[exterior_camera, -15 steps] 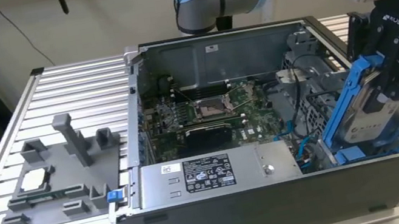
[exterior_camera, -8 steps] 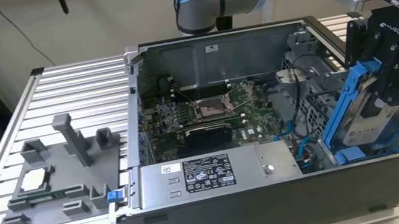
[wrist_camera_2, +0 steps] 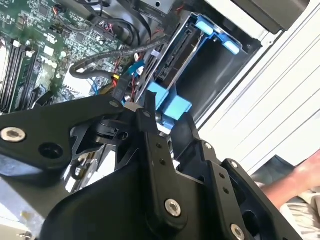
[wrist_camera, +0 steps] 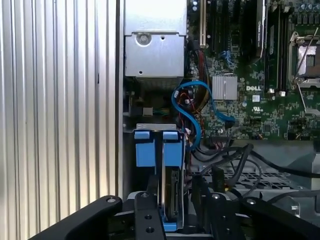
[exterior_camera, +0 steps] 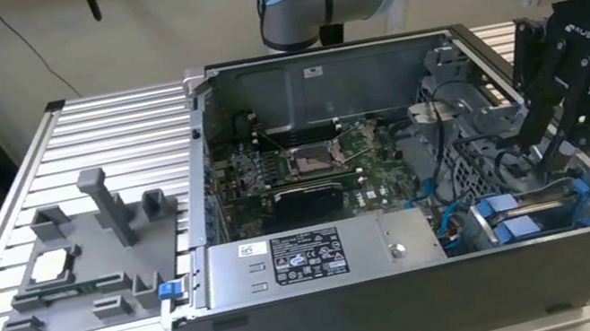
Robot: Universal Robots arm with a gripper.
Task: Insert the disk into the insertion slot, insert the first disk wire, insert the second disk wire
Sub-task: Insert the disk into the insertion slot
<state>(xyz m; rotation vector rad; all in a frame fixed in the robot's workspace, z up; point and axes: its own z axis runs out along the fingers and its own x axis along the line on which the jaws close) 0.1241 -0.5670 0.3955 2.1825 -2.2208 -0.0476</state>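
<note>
First wrist view: the disk (wrist_camera: 170, 196) stands on edge in its blue carrier. Its long axis runs straight away from the hand (wrist_camera: 179, 216), which sits astride its near end; the hand is open and does not clamp it. Second wrist view: the carrier's blue end lies right at the hand, and the rest appears to reach into the insertion slot (wrist_camera_2: 210, 70). Exterior view: the hand hangs low over the slot inside the computer case (exterior_camera: 418, 308), at the exterior view's right.
</note>
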